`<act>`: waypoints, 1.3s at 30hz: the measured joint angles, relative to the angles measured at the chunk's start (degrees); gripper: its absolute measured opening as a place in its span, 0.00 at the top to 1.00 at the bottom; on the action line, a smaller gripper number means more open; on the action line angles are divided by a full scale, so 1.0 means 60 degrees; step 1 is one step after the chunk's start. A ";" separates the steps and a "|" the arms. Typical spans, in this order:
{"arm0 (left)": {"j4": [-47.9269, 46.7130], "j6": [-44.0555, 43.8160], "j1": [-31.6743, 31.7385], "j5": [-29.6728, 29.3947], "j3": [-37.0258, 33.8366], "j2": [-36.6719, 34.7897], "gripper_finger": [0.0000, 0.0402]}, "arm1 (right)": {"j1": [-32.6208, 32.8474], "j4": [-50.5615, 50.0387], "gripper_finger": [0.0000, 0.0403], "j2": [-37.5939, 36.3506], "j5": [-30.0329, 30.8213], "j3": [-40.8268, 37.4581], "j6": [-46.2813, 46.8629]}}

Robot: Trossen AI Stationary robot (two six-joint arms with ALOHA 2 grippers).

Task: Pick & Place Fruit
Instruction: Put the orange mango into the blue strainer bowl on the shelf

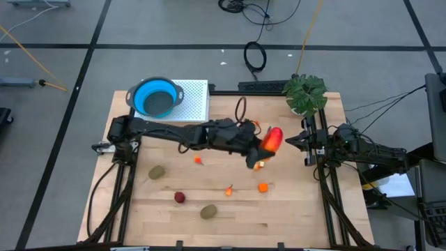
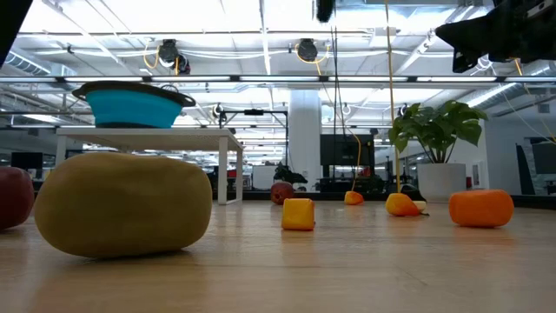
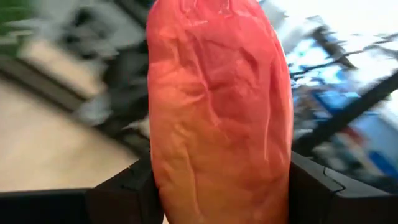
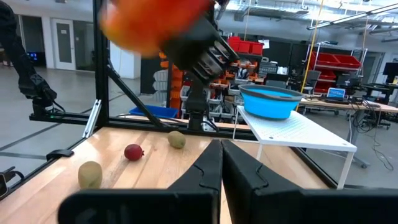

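- Grey floor (image 1: 174,28) crossed by dark lines — cables (image 1: 255,54) trailing.
- Ceiling light strips (image 2: 261,35).
- White pillar (image 2: 306,130).
- Red shelving (image 4: 336,65) — far wall.

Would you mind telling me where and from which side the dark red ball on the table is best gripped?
Grip the dark red ball across its widest middle, coming straight down from above. It is round and sits alone on the bare wooden table, so any finger angle should work. The nearest brown-green oval lies apart, leaving room. The left gripper already holds the red-orange piece; the right gripper looks free.

red-orange fruit (image 1: 273,139), blue bowl (image 1: 155,97), green plant (image 1: 306,93)
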 joint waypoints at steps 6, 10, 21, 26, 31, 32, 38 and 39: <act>-0.2996 0.0170 0.0357 -0.2065 -0.0004 -0.0773 0.41 | 0.0000 0.0005 1.00 0.0000 -0.0005 0.0000 -0.0002; -0.4702 0.0239 0.0564 -0.3916 -0.0004 -0.1398 0.41 | 0.0000 0.0026 1.00 0.0000 -0.0001 0.0000 -0.0051; -0.8085 -0.0458 0.1434 -0.8981 0.0000 -0.2555 0.41 | 0.0000 0.0090 1.00 0.0000 -0.0004 0.0000 -0.0232; -0.9148 -0.0634 0.2391 -0.9242 0.0001 -0.2673 0.41 | 0.0000 0.0083 1.00 0.0000 0.0019 0.0000 -0.0486; -1.0066 -0.0632 0.3472 -0.8437 0.0000 -0.2725 0.41 | 0.0000 0.0083 1.00 0.0000 0.0036 0.0002 -0.0506; -1.0246 -0.0633 0.3677 -0.8210 0.0000 -0.2716 0.41 | 0.0000 0.0082 1.00 0.0003 0.0036 0.0004 -0.0506; -1.1481 -0.0477 0.4799 -0.7014 0.0000 -0.2713 0.41 | 0.0000 0.0079 1.00 0.0004 0.0037 0.0004 -0.0506; -1.1660 -0.0344 0.4948 -0.6864 0.0000 -0.2713 0.41 | 0.0000 0.0080 1.00 0.0002 0.0039 0.0004 -0.0506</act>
